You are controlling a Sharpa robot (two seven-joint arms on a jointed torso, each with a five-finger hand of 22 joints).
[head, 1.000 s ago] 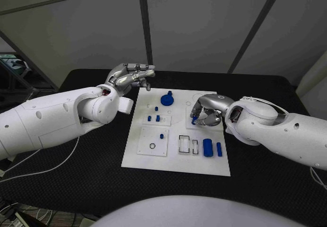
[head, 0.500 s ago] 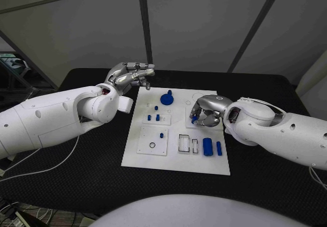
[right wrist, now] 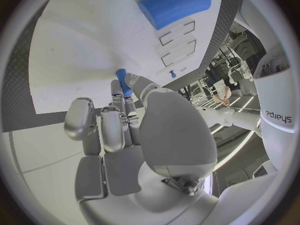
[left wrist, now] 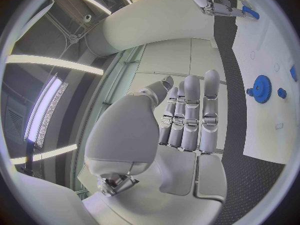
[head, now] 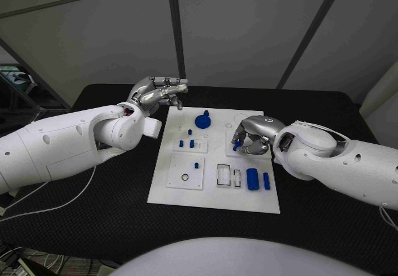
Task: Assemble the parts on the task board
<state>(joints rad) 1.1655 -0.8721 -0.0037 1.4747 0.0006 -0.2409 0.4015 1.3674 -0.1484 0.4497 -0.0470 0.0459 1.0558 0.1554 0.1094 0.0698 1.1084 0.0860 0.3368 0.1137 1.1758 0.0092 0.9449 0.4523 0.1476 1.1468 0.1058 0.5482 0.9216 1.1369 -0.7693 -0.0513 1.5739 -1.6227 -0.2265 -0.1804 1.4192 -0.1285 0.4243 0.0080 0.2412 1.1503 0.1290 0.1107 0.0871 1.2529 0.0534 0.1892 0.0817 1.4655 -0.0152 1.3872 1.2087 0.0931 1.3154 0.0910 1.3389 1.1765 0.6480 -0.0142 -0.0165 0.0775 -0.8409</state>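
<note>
Pinching a blue part (head: 237,145), right hand (head: 253,137) stays put.

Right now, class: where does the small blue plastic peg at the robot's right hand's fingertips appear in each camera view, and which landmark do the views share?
Head view: the small blue plastic peg sits under the right hand, over the board's right half.
Left wrist view: the peg shows beside the distant right hand's fingers.
Right wrist view: the peg is pinched at the fingertips.
Shared landmark: the white task board.
</note>
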